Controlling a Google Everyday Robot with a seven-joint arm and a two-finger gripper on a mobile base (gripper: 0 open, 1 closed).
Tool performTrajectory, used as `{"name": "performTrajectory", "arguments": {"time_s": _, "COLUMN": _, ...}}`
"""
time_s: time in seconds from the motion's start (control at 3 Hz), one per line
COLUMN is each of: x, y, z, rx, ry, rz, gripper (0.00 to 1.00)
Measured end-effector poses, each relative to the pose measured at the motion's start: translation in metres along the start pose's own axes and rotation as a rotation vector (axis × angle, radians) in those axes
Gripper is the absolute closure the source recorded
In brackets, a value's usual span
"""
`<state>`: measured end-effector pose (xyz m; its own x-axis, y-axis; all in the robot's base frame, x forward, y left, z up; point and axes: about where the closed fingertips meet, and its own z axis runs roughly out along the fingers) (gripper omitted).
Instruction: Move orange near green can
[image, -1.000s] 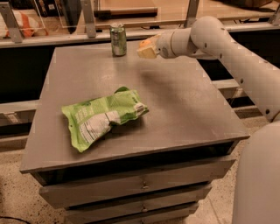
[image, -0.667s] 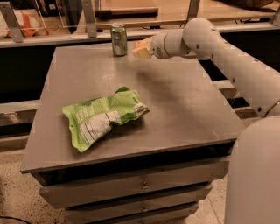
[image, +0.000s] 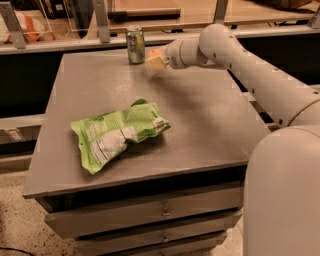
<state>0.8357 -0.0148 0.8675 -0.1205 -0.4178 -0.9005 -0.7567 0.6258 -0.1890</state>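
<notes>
Well, gripper (image: 156, 60) clamps round orange (image: 153, 52) just beside slim metal green can (image: 135, 45) (upright, w/ silver top).

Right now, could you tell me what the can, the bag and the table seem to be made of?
The can: metal, likely aluminium, silvery rim, glossy green print. The bag: thin crinkled plastic film, shiny. The table: matte grey top, perhaps laminate or painted wood. The gripper hovers beside the can.
</notes>
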Motion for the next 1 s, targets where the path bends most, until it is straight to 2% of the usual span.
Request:
{"name": "performTrajectory", "arguments": {"time_s": 0.67, "x": 0.006, "y": 0.01, "z": 0.025, "rx": -0.034, "ry": 0.009, "rz": -0.007, "gripper": 1.0}}
{"name": "performTrajectory", "arguments": {"time_s": 1.0, "x": 0.007, "y": 0.012, "z": 0.027, "rx": -0.039, "ry": 0.01, "rz": -0.007, "gripper": 0.83}}
